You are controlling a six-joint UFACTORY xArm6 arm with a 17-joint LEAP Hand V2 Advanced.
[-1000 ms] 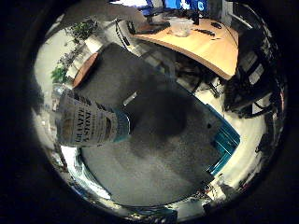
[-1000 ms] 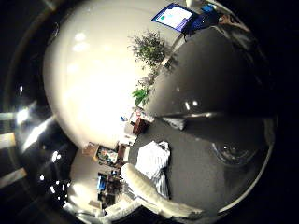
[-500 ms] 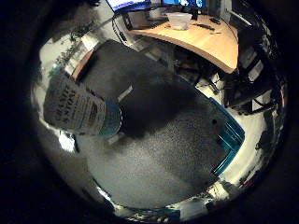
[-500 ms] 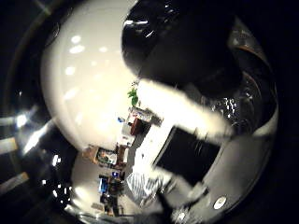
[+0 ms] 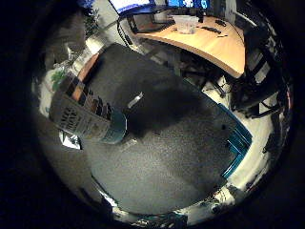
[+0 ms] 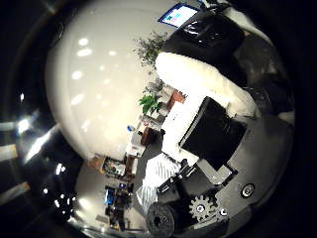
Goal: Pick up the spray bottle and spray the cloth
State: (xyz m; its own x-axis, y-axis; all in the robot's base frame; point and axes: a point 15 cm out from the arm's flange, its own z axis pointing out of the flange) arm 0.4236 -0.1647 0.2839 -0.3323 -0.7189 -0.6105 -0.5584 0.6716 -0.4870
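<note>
In the right little finger side palm view the spray bottle (image 5: 86, 113), with a white printed label and a teal end, is held above the dark grey surface (image 5: 172, 134) close beside my palm. In the right thumb side palm view my hand (image 6: 213, 109) fills much of the picture, its white and black fingers (image 6: 198, 79) curled inward across it. A pale crumpled cloth (image 6: 158, 171) lies on the dark surface beyond the fingers, partly hidden by them. The bottle's nozzle is out of sight.
A small white strip (image 5: 133, 98) lies on the grey surface past the bottle. A wooden desk (image 5: 200, 40) with monitors stands beyond, and a teal bin (image 5: 234, 143) sits at the surface's edge. Potted plants (image 6: 154, 50) stand by a pale wall.
My fingers have curled in across the thumb side view, where only one showed a second ago. The bottle stays close to the palm while the background shifts with the hand.
</note>
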